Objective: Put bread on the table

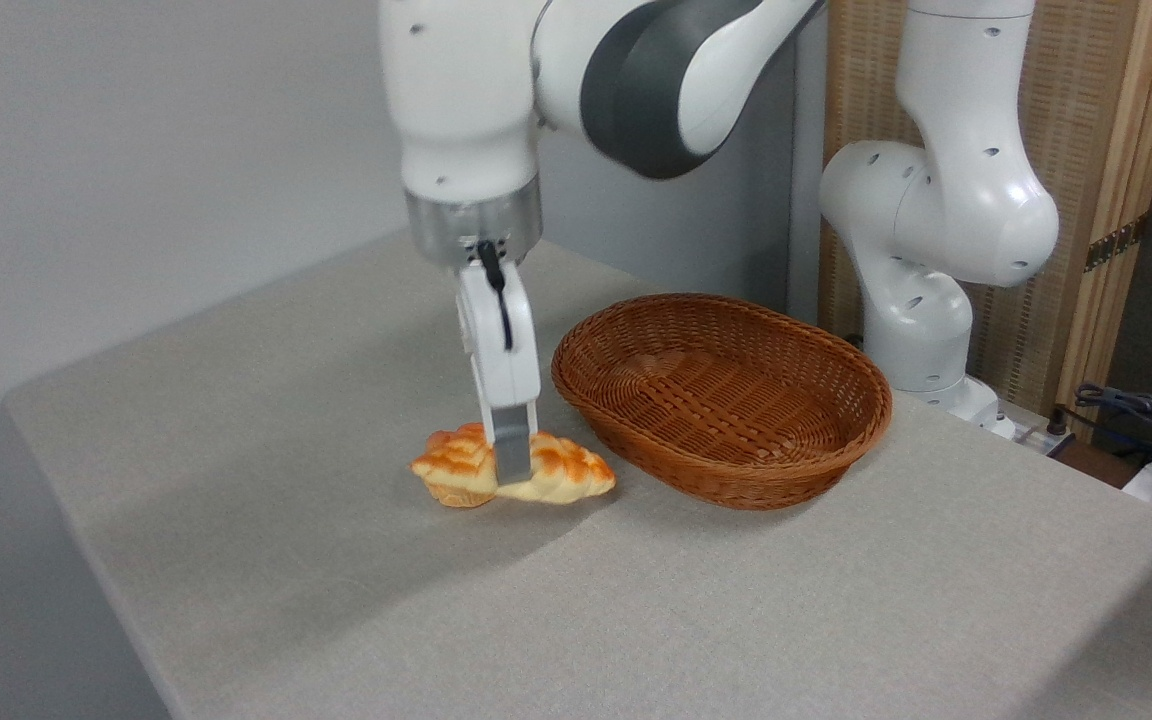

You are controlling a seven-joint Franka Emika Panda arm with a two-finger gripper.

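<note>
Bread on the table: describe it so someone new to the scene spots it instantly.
Start at the oval brown wicker basket on the grey cloth table. Just left of it, under the white gripper, lies the bread: an elongated, golden-orange braided loaf with pale creases and pointed ends, with a small golden bun against its left end.

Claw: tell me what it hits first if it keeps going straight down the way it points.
The claw points straight down and already straddles the bread. Going on, it would press the loaf into the table, which seems directly underneath.
</note>
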